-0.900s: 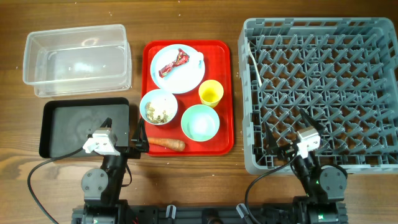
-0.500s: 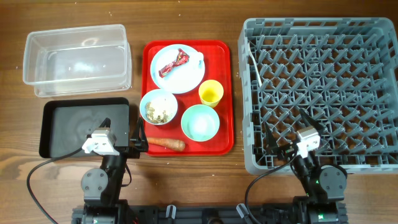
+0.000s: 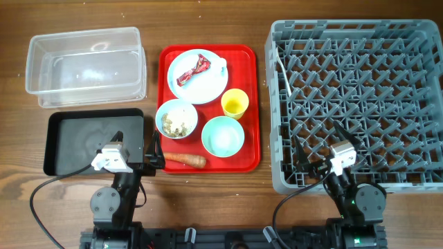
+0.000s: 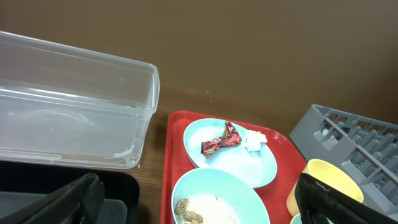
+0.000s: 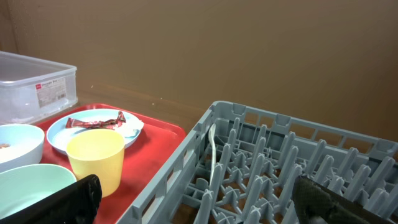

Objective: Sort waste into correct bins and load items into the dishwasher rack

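1. Left hand (image 3: 138, 144), from overhead, gaped empty over the black bin's (image 3: 52, 145) right edge; right hand (image 3: 318, 140) gaped empty over the dishwasher rack (image 3: 360, 76).
2. Left wrist: wrapper (image 4: 219, 142) lay on the plate (image 4: 249, 167) on the red tray (image 4: 175, 155).
3. Right wrist: yellow cup (image 5: 94, 158) stood upright near the rack.

Tray (image 3: 251, 83) mid-table; rack (image 3: 356, 97) right of it; tub (image 3: 86, 69) far left, bin (image 3: 93, 142) near left. On the tray: wrapper (image 3: 192, 70) on plate (image 3: 208, 88) at the far end, cup (image 3: 234, 104) right of left bowl (image 3: 176, 119), right bowl (image 3: 223, 136) nearer, carrot (image 3: 185, 160) nearest.
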Motion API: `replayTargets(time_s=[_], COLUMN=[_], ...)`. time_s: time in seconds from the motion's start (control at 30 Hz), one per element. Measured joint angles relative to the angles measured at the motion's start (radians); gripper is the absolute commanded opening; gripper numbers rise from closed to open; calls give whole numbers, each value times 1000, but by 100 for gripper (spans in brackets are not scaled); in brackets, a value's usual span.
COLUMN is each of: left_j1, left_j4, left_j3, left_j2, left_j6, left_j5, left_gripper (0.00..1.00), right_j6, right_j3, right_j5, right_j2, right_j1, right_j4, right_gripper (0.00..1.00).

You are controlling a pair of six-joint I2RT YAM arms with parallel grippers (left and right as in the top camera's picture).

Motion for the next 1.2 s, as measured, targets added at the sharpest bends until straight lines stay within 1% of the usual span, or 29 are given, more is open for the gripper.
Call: replayTargets(time_s=[1.03, 1.2], left_j1=[0, 0], left_j4=[-1, -1], left_j3=[0, 0], left_j2=[0, 1], left_j6=[-1, -84], left_j5=[-12, -23], left_gripper=[100, 100], right_j6=[-13, 101], right_j3=[0, 0], right_j5=[9, 9], right_j2=[1, 1], right_j1=[0, 0], right_j4=[19, 37], right_gripper=[100, 100])
